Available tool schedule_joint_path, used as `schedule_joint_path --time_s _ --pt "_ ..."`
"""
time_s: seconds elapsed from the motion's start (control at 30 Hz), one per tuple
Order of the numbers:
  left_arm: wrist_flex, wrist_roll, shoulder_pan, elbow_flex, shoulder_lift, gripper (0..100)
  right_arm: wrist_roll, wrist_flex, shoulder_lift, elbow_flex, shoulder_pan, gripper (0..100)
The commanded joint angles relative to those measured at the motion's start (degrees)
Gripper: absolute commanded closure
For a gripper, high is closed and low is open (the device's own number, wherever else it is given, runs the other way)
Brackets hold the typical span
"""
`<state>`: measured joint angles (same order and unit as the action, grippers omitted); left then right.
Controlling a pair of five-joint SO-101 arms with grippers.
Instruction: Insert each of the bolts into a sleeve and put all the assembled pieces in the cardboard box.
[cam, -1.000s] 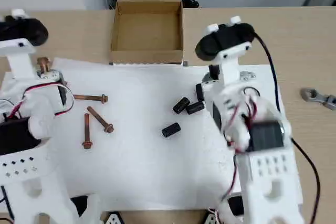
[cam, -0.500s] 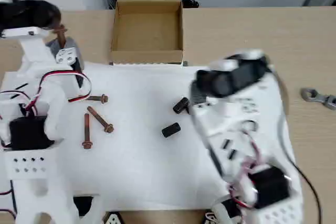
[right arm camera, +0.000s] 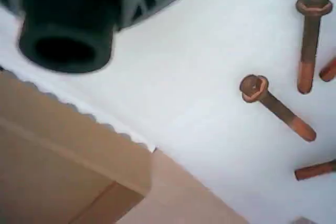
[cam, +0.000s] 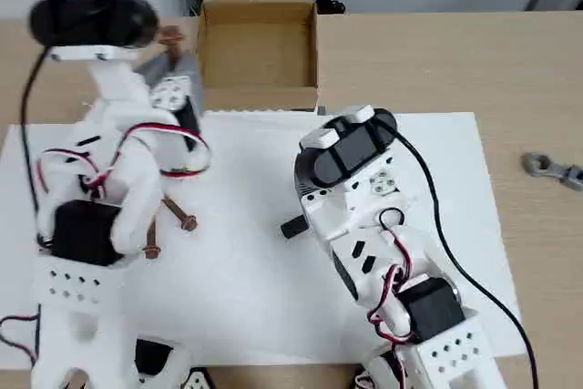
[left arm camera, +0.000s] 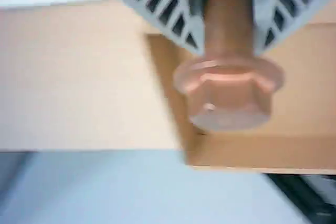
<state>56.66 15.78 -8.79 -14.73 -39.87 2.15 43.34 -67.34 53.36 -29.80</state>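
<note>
on the left, grips a copper bolt [left arm camera: 227, 77] in the left gripper [left arm camera: 227, 43], grey fingers [left arm camera: 157, 9] narrowed on the shank, flanged head sticking out past the tips. holds it above the bare table [cam: 455, 52], just beside the left wall of the cardboard box [cam: 258, 96] and off the white sheet [cam: 246, 289]. below that arm, loose bolts [cam: 179, 213] lying close together on the sheet, partly hidden under the arm. further right, a loose sleeve [cam: 293, 226], black, lying on the sheet and half hidden behind the right arm. then the right gripper [right arm camera: 71, 1], closed around a second black sleeve [right arm camera: 65, 38], open bore facing the wrist camera, held over the sheet's edge next to the cardboard box, with the loose bolts lying on the sheet beyond it. far right, a wrench [cam: 551, 168] on the table, well apart from the sheet.
</note>
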Motion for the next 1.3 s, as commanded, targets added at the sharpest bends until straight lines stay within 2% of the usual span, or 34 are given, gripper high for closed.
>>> schedule_joint_path --time_s 0.0,0.13,0.27,0.4,0.67,0.87,1.03,1.27 --pt "-2.3 1.2 -2.0 0.6 -3.7 99 0.6 -4.1 -1.0 2.5 -2.1 99.5" --pt "-8.0 1.1 -3.7 -10.9 -14.2 99 0.4 -12.6 -1.5 9.9 -6.2 99.5" --pt "-10.6 1.4 -5.6 -25.9 -30.5 99 -0.4 -16.9 -1.5 14.1 -7.1 99.5" --pt "-11.1 1.5 -5.9 -34.0 -42.9 99 -3.7 -19.7 -1.5 15.6 -7.2 99.5" --pt "-17.0 6.7 -6.0 -36.5 -43.5 99 -3.5 -20.4 -1.5 14.5 -13.4 99.5" --pt "-20.2 8.6 -6.0 -38.0 -43.5 99 -3.4 -21.1 -2.9 13.7 -13.6 99.5" --pt "-26.5 8.9 -6.5 -42.9 -43.6 99 -3.4 -19.7 -8.6 14.7 -13.6 99.5" --pt "-26.7 8.6 -11.4 -43.9 -43.7 99 -3.4 -18.5 -13.0 17.6 -13.6 99.5"
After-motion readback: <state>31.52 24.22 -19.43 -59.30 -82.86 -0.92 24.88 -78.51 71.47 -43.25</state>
